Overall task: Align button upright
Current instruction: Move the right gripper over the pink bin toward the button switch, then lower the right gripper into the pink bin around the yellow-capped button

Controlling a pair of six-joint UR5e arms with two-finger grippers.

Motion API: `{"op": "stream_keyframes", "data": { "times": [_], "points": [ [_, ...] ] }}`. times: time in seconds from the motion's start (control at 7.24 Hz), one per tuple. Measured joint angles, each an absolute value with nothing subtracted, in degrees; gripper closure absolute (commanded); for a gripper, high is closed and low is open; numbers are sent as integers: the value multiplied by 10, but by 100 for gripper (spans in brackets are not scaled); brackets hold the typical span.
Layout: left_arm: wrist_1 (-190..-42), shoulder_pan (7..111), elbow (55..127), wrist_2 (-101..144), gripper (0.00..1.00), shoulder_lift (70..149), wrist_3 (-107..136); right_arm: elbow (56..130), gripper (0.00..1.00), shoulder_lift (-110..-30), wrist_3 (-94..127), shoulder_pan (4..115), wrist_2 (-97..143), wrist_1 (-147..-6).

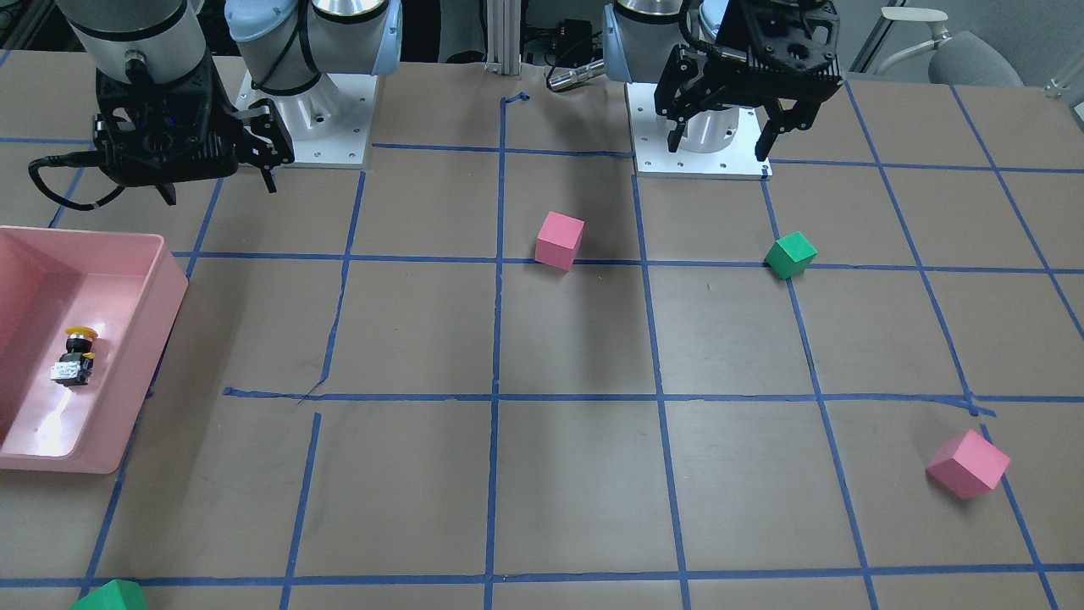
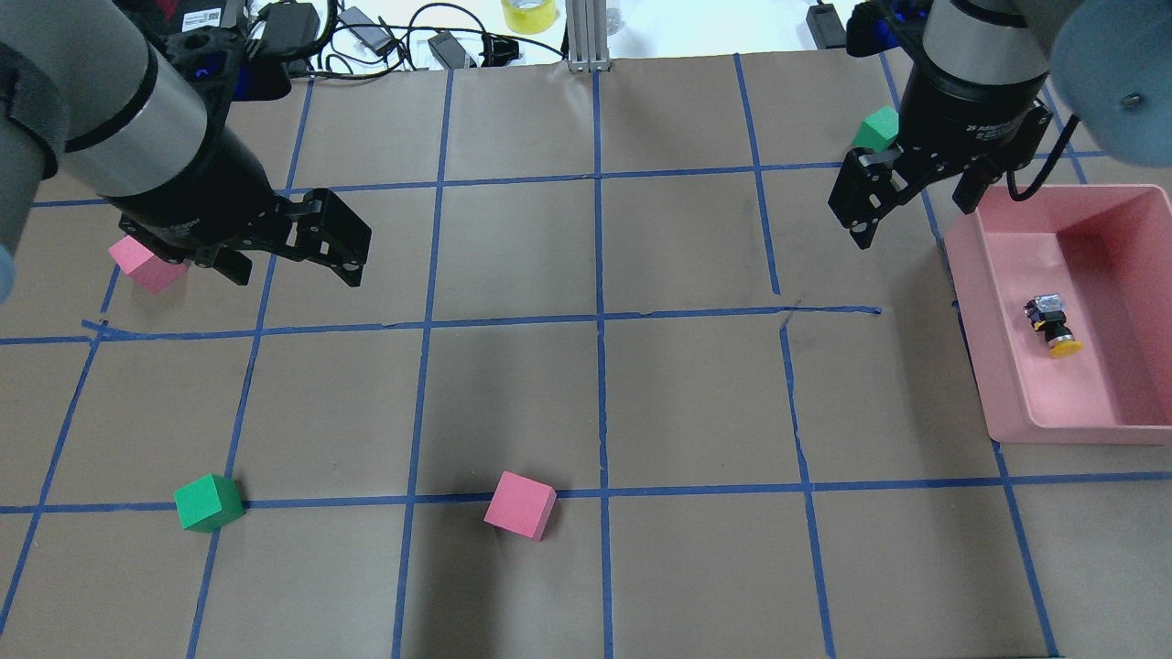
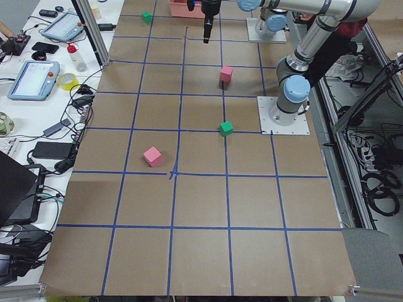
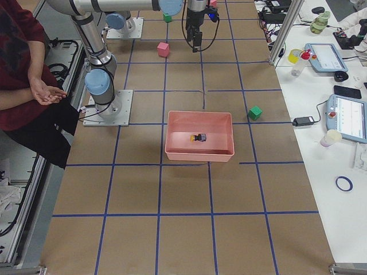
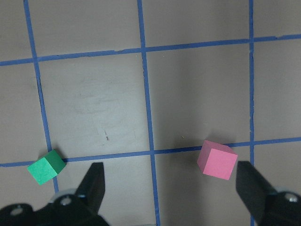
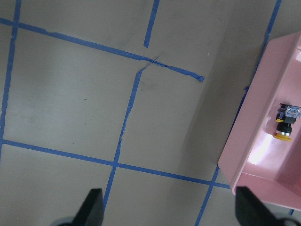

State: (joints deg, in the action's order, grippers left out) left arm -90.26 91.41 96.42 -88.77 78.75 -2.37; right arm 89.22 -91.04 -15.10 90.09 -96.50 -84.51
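1. So, we find the button [image 2: 1053, 325] inside the pink bin [image 2: 993, 348], on the bin floor about mid-length, apart from all four walls.
2. It lies on its side, not upright. Its long axis runs roughly along the bin's long walls, slightly skewed, with the yellow cap toward the bin's robot-side end and the block base toward the far end.
3. Right jaws: spread wide, nothing held, hovering above the surface [image 2: 687, 394] just outside the bin's inner long wall, near its mid-length.
4. Left jaws: also spread wide with nothing held, well apart from the bin.
5. Key relation: from the right jaws the button lies over that inner wall, further into the bin and about level with them along its length. The right jaws are clearly nearer, so we judge the pick falls to them.
6. We reckon the next move must clear the bin rim, drop inside, and close crosswise to the long axis on the neck or base. No grasp is begun yet.
7. The green cube [image 2: 879, 128] sits outside the bin beyond its far corner; it is not a task thing.
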Motion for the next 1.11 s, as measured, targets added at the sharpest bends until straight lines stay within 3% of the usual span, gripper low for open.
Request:
{"op": "stream_keyframes", "data": {
  "times": [0.69, 1.11],
  "points": [
    [-903, 914, 963, -889, 0, 788, -23, 894, 0, -890, -151, 871, -997, -875],
    [-903, 914, 963, -889, 0, 788, -23, 902, 0, -867, -160, 761, -995, -909]
  ]
}}
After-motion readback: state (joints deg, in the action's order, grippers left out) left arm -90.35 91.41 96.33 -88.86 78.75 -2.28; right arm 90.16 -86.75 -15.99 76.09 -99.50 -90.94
